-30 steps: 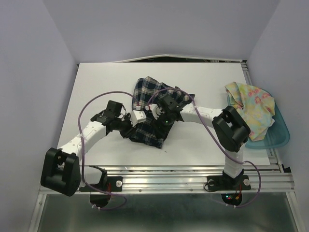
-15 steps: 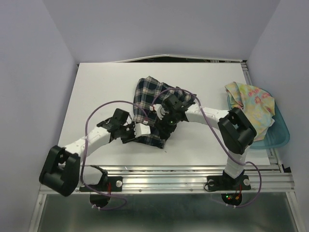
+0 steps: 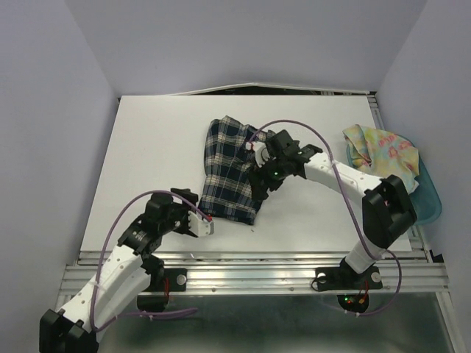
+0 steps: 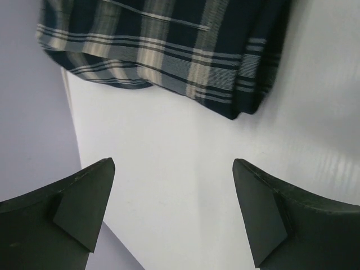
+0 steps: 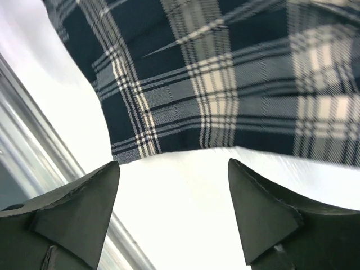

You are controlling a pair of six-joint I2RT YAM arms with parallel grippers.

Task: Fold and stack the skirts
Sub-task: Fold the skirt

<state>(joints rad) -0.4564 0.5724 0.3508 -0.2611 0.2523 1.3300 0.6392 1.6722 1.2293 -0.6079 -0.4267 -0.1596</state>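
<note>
Left wrist: plaid skirt (image 4: 169, 50) beyond left hand (image 4: 173, 169)

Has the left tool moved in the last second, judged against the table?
Yes. The left tool has drawn back off the plaid skirt toward the near edge of the table. It is now open and clear of the cloth.
</note>
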